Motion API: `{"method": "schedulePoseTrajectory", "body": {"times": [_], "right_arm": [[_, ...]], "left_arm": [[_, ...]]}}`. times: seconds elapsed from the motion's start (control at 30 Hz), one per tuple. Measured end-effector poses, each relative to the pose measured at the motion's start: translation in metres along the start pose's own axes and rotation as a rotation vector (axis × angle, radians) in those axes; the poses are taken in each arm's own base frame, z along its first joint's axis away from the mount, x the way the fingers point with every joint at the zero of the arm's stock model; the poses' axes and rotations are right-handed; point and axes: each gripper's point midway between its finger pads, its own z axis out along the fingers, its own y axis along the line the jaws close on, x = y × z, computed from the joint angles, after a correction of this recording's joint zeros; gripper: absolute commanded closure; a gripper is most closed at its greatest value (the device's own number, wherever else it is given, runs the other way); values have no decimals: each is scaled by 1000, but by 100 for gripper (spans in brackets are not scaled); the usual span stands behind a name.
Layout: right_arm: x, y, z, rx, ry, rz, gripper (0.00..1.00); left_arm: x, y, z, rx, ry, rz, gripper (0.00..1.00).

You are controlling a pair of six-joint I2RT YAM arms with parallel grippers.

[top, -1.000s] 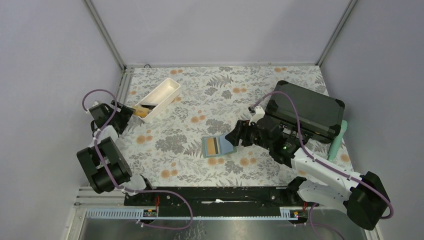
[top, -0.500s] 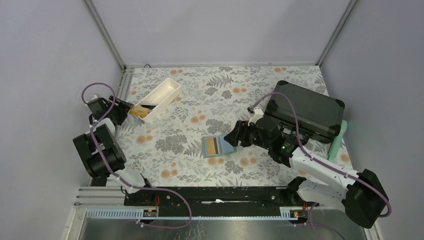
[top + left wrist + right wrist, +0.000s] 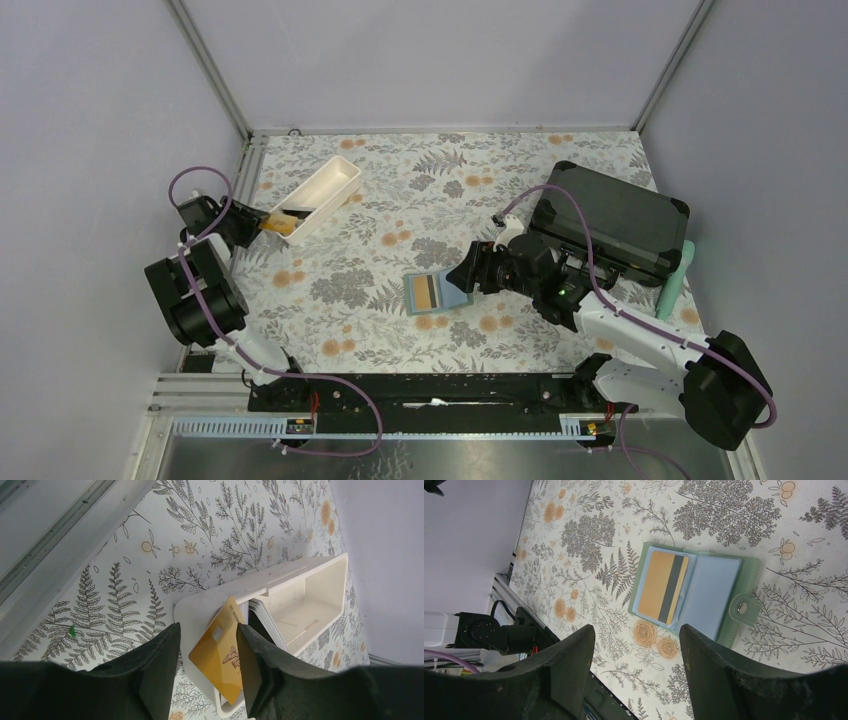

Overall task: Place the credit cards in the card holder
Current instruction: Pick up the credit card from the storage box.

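Since a second ago my left gripper (image 3: 207, 630) has come closer to the near-left end of the white tray (image 3: 310, 565), and its jaws have narrowed a lot. My right arm has almost not moved.

A gold card (image 3: 220, 650) leans out of that end of the tray and stands between my two left fingers (image 3: 160, 655). One finger seems to touch its edge. On the other side I cannot tell if the pad presses, so I cannot say the card is really clamped. Behind it, in the same tray, a pack of other cards (image 3: 265, 625), dark and greyish, stands on edge.

The card holder (image 3: 744, 615) lies open in the middle of the table, well apart from the tray, to its right and nearer. A striped gold card (image 3: 661, 586) sits in its left blue pocket, and the right pocket looks empty. My right gripper (image 3: 636, 632) waits just beside the holder's right edge, jaws wide apart and nothing between them.

I judge that the step in hand is picking the next card. The next move asks me to finish the closing, then to lift the card free of the tray wall without dragging the pack, then to carry it across to the holder. Such a thin card can slip or turn in the grip. The black case (image 3: 610, 220) lies at the right, beside my right arm, and is not in the path.
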Motion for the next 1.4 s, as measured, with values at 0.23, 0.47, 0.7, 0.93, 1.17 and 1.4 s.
{"method": "schedulePoseTrajectory", "body": {"times": [0.23, 0.47, 0.7, 0.93, 1.17, 1.4], "right_arm": [[-2, 3, 0, -15, -5, 8, 30], [-2, 3, 0, -15, -6, 15, 30], [-2, 4, 0, -20, -5, 20, 30], [1, 2, 0, -17, -1, 30, 30], [3, 0, 0, -14, 3, 39, 31], [5, 1, -1, -19, 9, 42, 31]], "left_arm": [[3, 0, 3, 13, 13, -7, 61], [3, -2, 3, 23, 17, -13, 70], [2, -5, 2, 34, 15, -21, 76], [1, -7, -1, 32, 13, -29, 86], [-12, -27, -17, 76, -40, -4, 91], [-27, -50, -32, 140, -97, 31, 98]]}}
